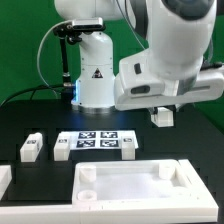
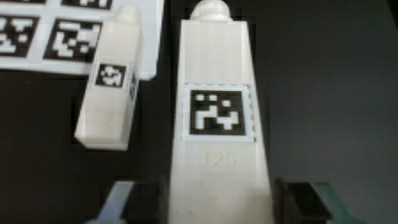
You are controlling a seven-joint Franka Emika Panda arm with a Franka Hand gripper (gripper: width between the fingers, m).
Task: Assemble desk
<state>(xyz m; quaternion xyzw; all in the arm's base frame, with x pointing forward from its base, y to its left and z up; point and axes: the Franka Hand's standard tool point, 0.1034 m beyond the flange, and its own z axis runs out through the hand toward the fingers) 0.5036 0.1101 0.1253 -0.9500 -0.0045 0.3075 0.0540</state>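
Note:
In the wrist view a white square leg post with a black-and-white tag and a rounded peg at its far end lies between my jaws. My gripper is shut on it, one finger on each side. The exterior view shows the gripper raised above the table at the right, the leg post hanging in it. The wide white desk top panel lies flat at the front, with round sockets in its corners. Two more leg posts lie at the exterior view's left. A second leg post lies on the table beside the held one.
The marker board lies on the black table behind the top panel, and its tags show in a corner of the wrist view. Another white part sits at the left edge. The robot's base stands at the back.

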